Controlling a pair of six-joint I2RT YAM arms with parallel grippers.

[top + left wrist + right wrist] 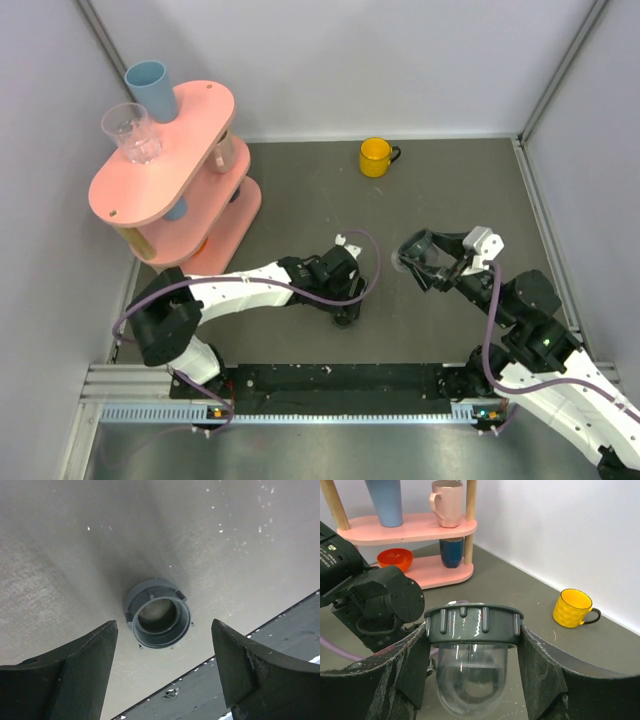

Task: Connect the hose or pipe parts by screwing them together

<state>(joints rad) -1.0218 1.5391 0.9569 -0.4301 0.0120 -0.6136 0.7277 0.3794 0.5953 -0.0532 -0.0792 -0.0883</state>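
A short grey threaded pipe fitting (pixel 157 614) stands on the table with its open end facing the left wrist camera. My left gripper (pixel 164 625) hangs just above it, open, with one finger on each side and touching nothing. From above, the left gripper (pixel 345 300) points down at mid-table and hides the fitting. My right gripper (pixel 472 630) is shut on the other pipe part, a clear dome (pixel 470 685) with a dark ribbed ring nut (pixel 472 625), gripped at the ring. The right gripper (pixel 425 262) holds it off the table to the right of the left one.
A yellow mug (pixel 375 156) stands at the back of the table. A pink three-tier shelf (pixel 170 170) with cups, a glass and an orange bowl (pixel 395 559) fills the back left corner. A black strip (pixel 280 650) runs along the near table edge. White walls enclose the table.
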